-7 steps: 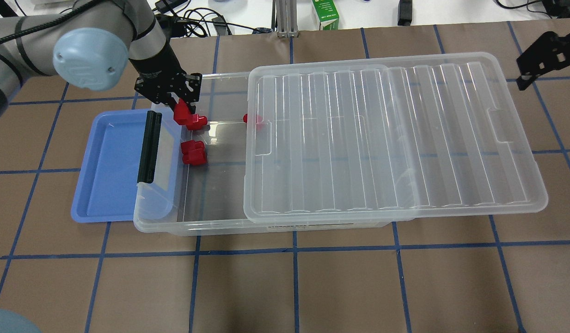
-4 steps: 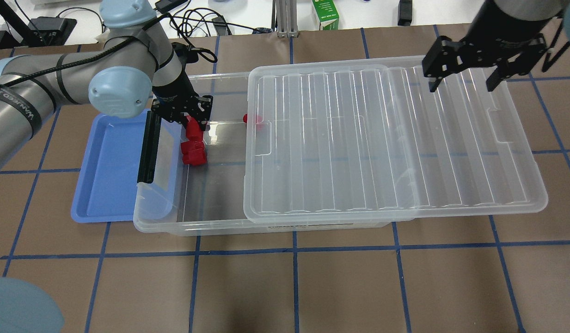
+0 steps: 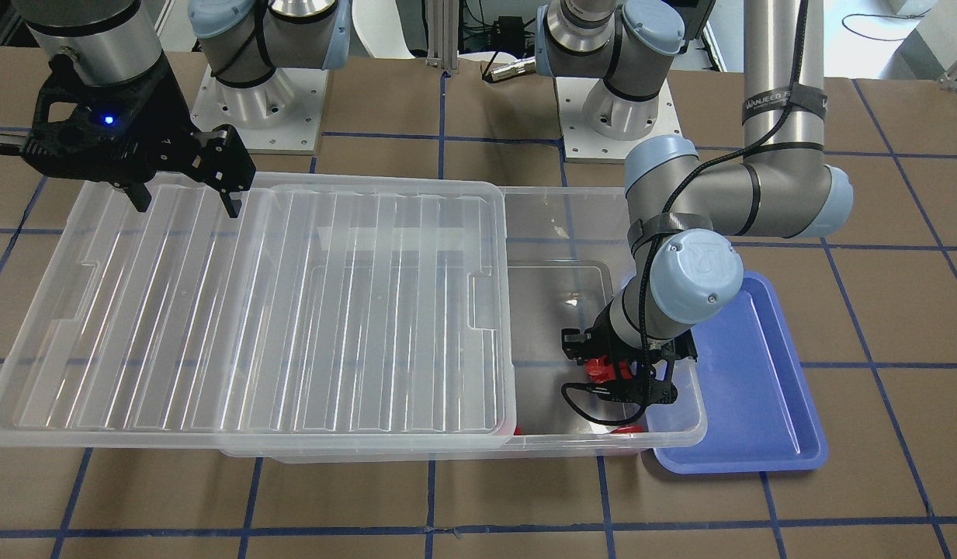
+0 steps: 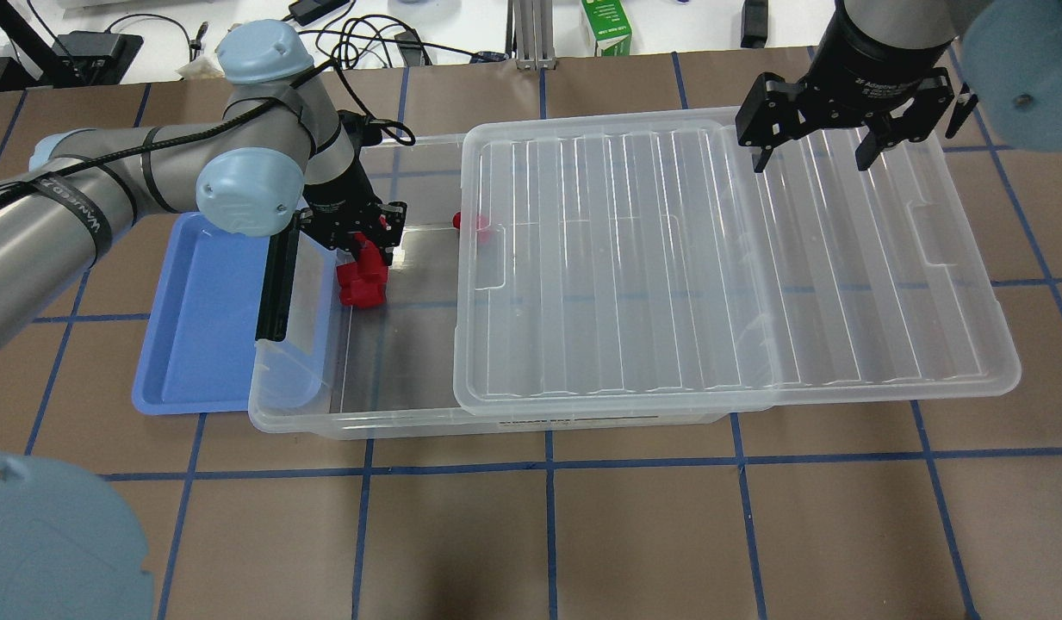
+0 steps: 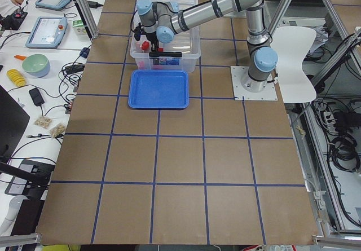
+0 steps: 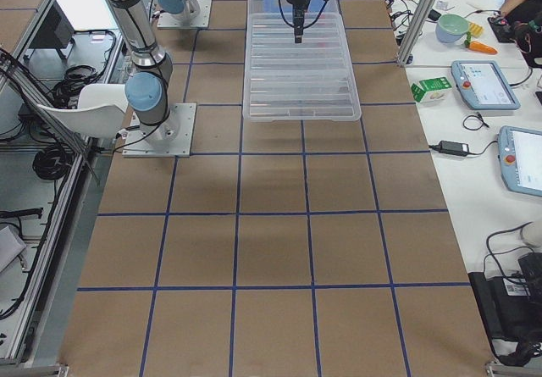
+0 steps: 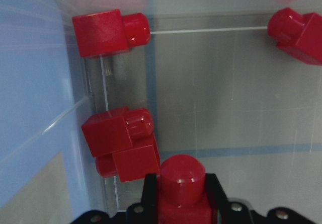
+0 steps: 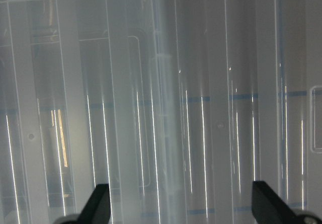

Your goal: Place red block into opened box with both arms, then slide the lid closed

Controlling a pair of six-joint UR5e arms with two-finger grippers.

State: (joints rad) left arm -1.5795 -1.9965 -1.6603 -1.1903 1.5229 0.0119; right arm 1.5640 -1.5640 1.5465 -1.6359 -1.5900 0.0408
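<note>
Red plastic block clenched in fingers of left gripper, low inside clear plastic box; release likely next. Right gripper, fingers spread, hovers above ribbed clear lid.

Red block clamped in left tool, low inside box; lid half-covering.
</note>
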